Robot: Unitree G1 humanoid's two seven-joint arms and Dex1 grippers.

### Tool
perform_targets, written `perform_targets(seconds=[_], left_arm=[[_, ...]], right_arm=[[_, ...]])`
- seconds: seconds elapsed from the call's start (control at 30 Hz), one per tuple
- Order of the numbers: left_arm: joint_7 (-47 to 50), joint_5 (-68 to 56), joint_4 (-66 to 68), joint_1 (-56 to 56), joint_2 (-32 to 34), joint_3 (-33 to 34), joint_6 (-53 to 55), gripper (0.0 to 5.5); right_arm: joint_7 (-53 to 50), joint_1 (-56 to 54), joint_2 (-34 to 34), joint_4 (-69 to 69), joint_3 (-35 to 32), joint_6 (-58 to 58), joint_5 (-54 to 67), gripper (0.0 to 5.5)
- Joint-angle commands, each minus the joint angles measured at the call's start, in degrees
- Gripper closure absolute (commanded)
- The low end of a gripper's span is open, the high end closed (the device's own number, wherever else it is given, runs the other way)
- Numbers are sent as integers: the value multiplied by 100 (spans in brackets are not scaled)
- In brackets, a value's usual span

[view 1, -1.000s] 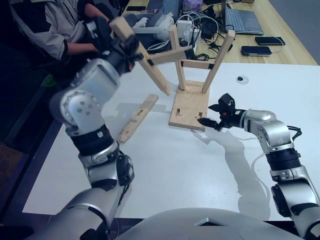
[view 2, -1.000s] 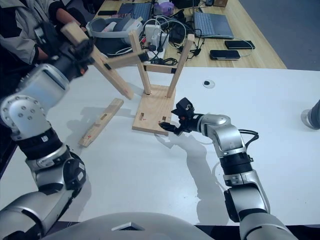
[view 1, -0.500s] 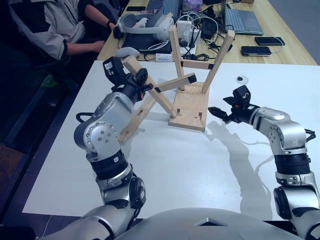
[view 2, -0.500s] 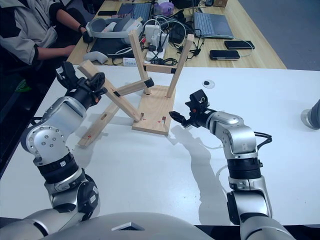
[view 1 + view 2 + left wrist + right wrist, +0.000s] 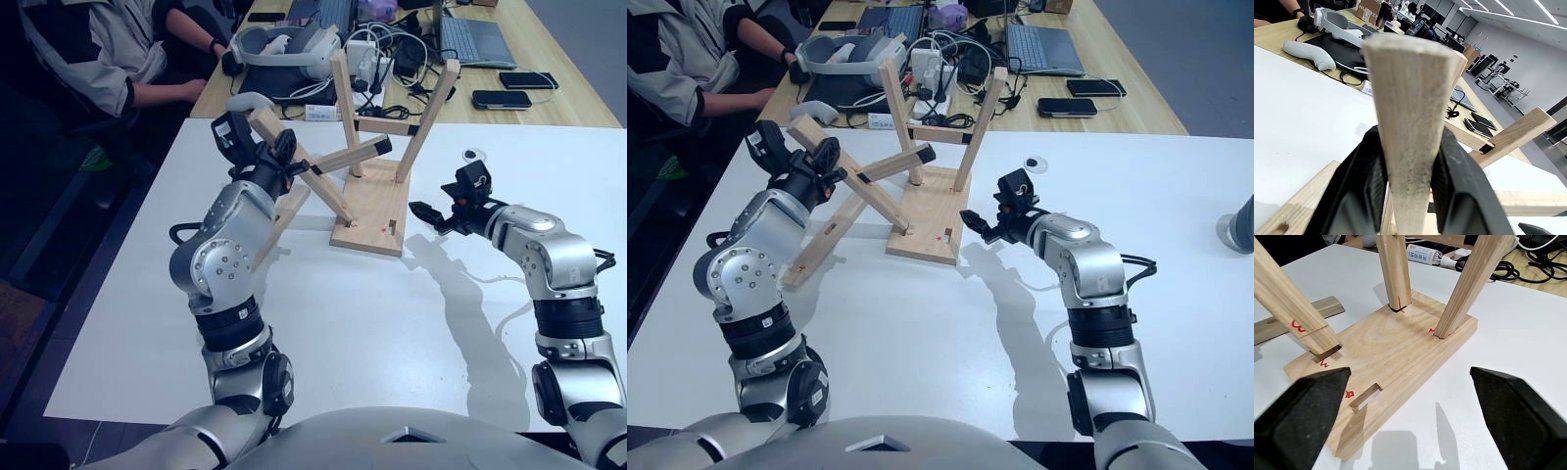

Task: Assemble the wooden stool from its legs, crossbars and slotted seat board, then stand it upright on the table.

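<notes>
Behind the white table runs a wooden desk crowded with a headset, a tangle of cables, a laptop and two phones. On the white table itself the slotted seat board lies flat. Two legs rise from its far side and splay apart, with a crossbar joining them. A loose leg lies flat to the left of the board, its far end crossed by the left arm and the piece that arm carries. The left gripper is closed tight on the upper end of a third leg, one finger on each face. This leg slants down to the board's near left slot, and a second crossbar sticks out from its side toward the standing legs. The right gripper hovers just beside the board's right edge with its fingers spread wide and nothing between them. The near right slot is bare. I cannot tell how far the slanted leg's foot has gone into its slot, and the left gripper's fingers cover part of that leg.
</notes>
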Motion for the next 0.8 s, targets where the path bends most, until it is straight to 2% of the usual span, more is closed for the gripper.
perform_targets(seconds=[0.03,0.47,0.8], left_arm=[[-85,44,-138,252,14,-184,40,447],[-197,446,-166,527,237,-509,-148,447],[-523,769,-1195,802,461,-1464,-186,447]], right_arm=[[14,-164,-38,-39,-25,78,63,96],[5,-272,-132,-45,17,11,36,96],[28,-332,-271,-5,-34,-39,16,96]])
